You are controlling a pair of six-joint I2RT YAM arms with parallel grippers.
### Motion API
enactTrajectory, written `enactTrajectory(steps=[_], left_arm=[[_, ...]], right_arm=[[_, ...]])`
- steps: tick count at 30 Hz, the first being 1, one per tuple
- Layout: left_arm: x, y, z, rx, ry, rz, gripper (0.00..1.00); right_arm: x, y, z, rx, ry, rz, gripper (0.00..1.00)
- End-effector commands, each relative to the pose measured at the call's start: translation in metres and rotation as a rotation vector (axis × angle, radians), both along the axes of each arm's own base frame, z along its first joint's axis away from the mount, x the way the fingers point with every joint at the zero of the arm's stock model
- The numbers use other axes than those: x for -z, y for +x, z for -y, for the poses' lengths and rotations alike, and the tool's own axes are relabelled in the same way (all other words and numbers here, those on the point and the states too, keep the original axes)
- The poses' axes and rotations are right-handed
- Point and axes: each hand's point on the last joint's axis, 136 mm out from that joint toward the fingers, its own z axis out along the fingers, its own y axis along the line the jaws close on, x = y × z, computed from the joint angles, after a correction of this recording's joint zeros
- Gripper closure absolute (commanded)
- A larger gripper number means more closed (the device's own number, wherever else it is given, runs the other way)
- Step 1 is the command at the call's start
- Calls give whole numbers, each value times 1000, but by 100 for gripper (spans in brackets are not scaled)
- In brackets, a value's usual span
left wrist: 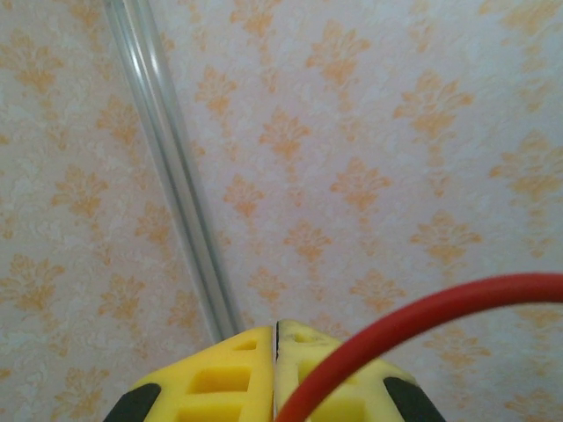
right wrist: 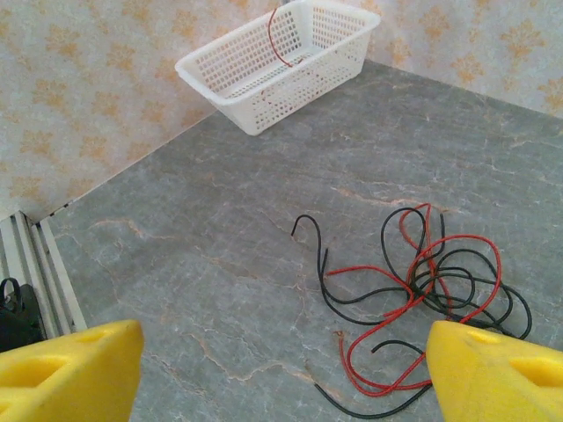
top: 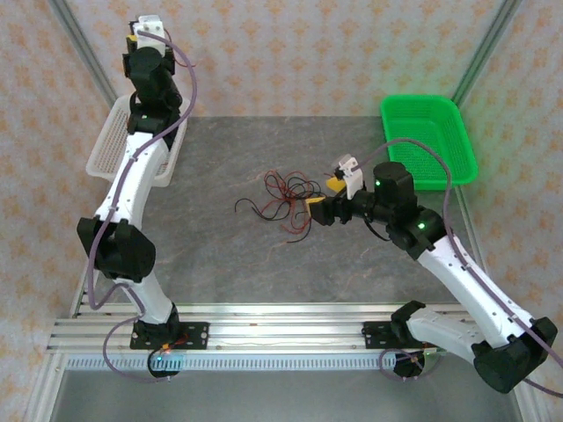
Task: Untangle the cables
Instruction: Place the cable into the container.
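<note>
Left gripper [left wrist: 275, 330] first: it's clamped tight, yellow fingers pressed flat together at the bottom centre of its wrist view, with a red cable [left wrist: 528, 286] pinched in the seam and arcing off to the right edge. In the overhead shot that arm is reared up in the upper left corner, over the white basket [top: 110, 149]

Surface is a grey table [top: 220, 264] with a marbled stone look and faint rusty veins. Along the bottom of the overhead view there's a ribbed aluminium rail [top: 281, 330] that both arm bases sit on. The walls [top: 290, 53] are pale wallpaper with a repeating orange floral motif, and a shiny frame post [left wrist: 167, 149] runs diagonally down the left of the left wrist view

Counts: two arms, two baskets (the white one upper left, a green basket [top: 457, 132] upper right). One loose tangle of cables [top: 281, 198] sits dead centre on the table, red and black strands looped over each other. I can't count the strands, they're too thin and too overlapped. In the right wrist view a red strand [right wrist: 274, 40] also shows at the white basket at the top; lying in it or hanging over it, can't tell

Right gripper [right wrist: 283, 352] is spread wide, one yellow finger [right wrist: 70, 369] in each bottom corner of its wrist view, holding nothing. The tangle lies on the table between the fingers, toward the right one, and black and red strands run right up to its edge
</note>
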Motion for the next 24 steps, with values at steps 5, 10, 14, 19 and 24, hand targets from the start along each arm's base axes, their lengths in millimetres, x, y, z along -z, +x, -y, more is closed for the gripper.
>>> enactTrajectory(steps=[5, 10, 14, 19, 24], left_arm=[[46, 30, -62, -110, -87, -30, 100], [100, 47, -90, -135, -139, -99, 100], [145, 55, -101, -147, -166, -170, 100], [199, 57, -110, -153, -219, -252, 100], [256, 61, -130, -169, -326, -352, 100]], right_arm=[[30, 6, -5, -2, -20, -82, 18], [50, 7, -4, 13, -43, -132, 19], [60, 8, -4, 19, -57, -159, 19], [66, 8, -5, 19, -69, -177, 19], [70, 7, -5, 27, -82, -186, 19]])
